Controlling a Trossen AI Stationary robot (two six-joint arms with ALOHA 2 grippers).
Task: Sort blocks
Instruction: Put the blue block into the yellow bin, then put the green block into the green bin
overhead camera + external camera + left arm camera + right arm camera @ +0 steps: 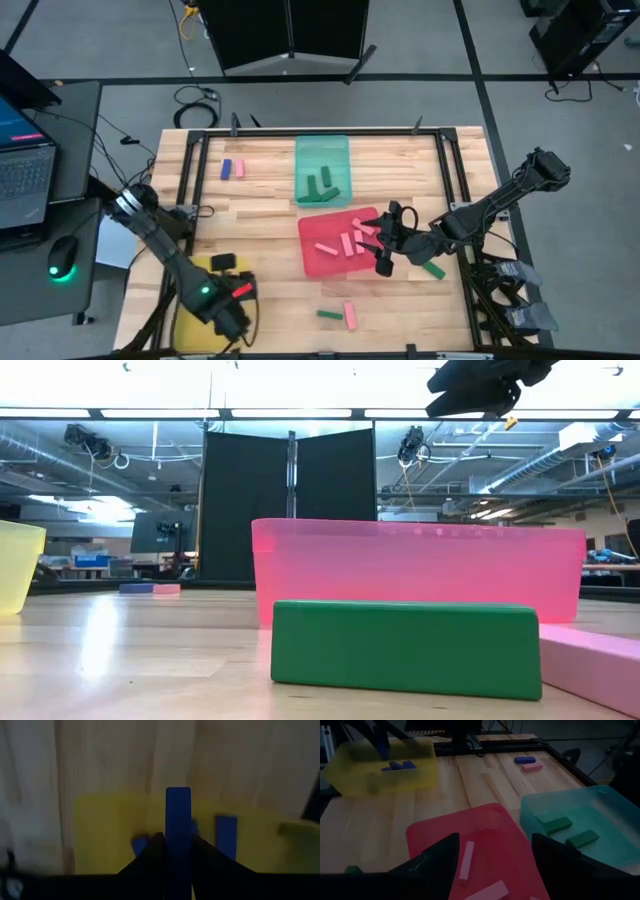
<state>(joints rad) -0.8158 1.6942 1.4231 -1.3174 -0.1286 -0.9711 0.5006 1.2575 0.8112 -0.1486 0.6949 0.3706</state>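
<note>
My left gripper (230, 315) hovers over the yellow tray (186, 325) near the table's front left corner, shut on a blue block (178, 812). Three more blue blocks (226, 834) lie in that tray below it. My right gripper (495, 836) is open above the right part of the red tray (325, 262), which holds several pink blocks (466, 860). The green tray (322, 150) holds three green blocks (556, 824). Loose on the table are a blue and pink pair (232, 168), a green and pink pair (340, 316), and a green block (433, 268). My left gripper pinches the blue block between its two fingers (152, 852), one on each long side, near the block's end (178, 836). The fingers lie along the block, which sticks out past the fingertips. It is lifted clear above the yellow tray.
Black rails frame the table at its left, far and right sides (440, 140). The green block (405, 645) and pink block (595, 655) lie close before the low camera, in front of the red tray (420, 570). Bare wood shows between the yellow and red trays.
</note>
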